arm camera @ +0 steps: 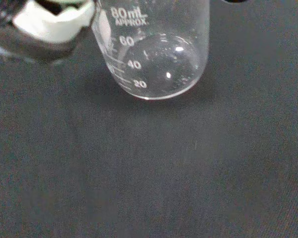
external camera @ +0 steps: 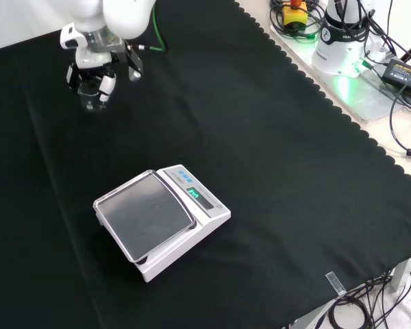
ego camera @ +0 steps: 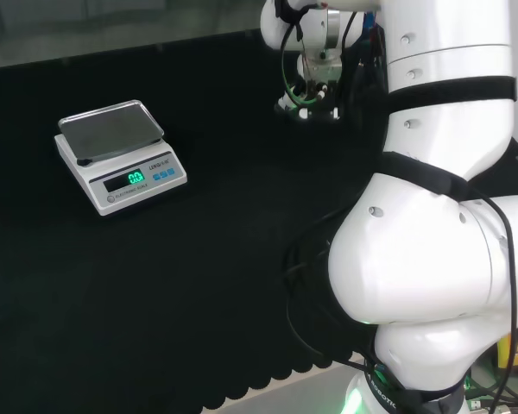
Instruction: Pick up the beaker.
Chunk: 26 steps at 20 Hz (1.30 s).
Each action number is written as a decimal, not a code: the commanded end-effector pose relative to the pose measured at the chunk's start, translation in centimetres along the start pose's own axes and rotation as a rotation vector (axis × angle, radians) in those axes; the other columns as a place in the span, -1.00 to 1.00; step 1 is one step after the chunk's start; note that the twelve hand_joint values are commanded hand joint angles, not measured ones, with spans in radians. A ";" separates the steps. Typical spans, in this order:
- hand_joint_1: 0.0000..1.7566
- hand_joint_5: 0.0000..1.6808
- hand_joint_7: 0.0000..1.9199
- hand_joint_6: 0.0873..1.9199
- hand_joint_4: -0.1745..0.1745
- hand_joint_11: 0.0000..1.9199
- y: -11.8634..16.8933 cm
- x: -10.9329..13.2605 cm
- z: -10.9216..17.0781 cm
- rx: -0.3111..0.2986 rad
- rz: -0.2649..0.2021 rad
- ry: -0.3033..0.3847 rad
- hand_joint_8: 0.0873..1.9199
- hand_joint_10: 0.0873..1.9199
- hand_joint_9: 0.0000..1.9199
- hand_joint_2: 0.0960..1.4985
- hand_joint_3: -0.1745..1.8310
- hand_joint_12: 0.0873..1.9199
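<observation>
1. Broadly, the black cloth (external camera: 274, 178) with a scalloped edge is covering most of the bench, and the scale is sitting on it and the hand hanging over it.
2. Next in size, the white jointed robot arm (ego camera: 440, 216) is rising at the right of the head view, with black cables trailing along its links.
3. Toward the left in the head view, and low in the middle of the front view, the white electronic scale with a grey metal pan (external camera: 161, 221) is sitting on the cloth with its green display glowing, well apart from the hand.
4. At the top left of the front view, the black and white robot hand (external camera: 96, 68) is reaching down over the cloth, its fingers (external camera: 107, 83) curling in around a small clear vessel; in the head view it is hanging at the top centre, just left of the arm's links.
5. Smallest, the clear glass beaker with white printed graduations (arm camera: 154, 49) is sitting between those fingers. In the wrist view its rounded base is looking close to the cloth, with a white and black finger pad (arm camera: 49, 25) lying against its wall; whether the base is touching the cloth or hanging just above it, I cannot tell. It is looking empty.
</observation>
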<state>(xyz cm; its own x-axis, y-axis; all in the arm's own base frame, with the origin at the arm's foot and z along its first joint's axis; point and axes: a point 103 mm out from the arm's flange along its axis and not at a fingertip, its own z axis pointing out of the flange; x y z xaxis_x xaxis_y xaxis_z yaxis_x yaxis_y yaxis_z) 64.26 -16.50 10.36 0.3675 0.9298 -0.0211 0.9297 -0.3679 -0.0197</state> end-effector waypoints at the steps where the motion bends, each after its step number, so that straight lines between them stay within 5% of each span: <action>1: 0.36 0.56 0.91 -0.33 -0.91 0.69 -2.4 -0.7 -10.0 -0.107 -0.057 -0.060 -0.74 -0.52 1.00 -0.36 0.02 -0.27; 12: 0.37 0.57 0.96 -0.32 -1.00 0.70 -10.4 -1.6 -24.1 0.064 -0.150 0.177 -0.77 -0.46 1.00 -0.40 0.07 -0.29; 17: 0.37 0.58 0.97 -0.32 -1.00 0.70 -14.3 -0.9 -26.5 0.077 -0.169 0.267 -0.78 -0.45 1.00 -0.41 0.09 -0.29; 26: 0.37 0.58 0.98 -0.31 -1.00 0.69 -20.2 2.5 -27.4 0.056 -0.171 0.273 -0.78 -0.44 1.00 -0.42 0.10 -0.29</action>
<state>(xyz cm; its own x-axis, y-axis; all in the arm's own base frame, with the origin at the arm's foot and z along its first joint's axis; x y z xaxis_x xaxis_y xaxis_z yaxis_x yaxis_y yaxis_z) 52.02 -12.81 37.30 0.2568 0.9484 0.1860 0.9663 -0.2558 -0.0299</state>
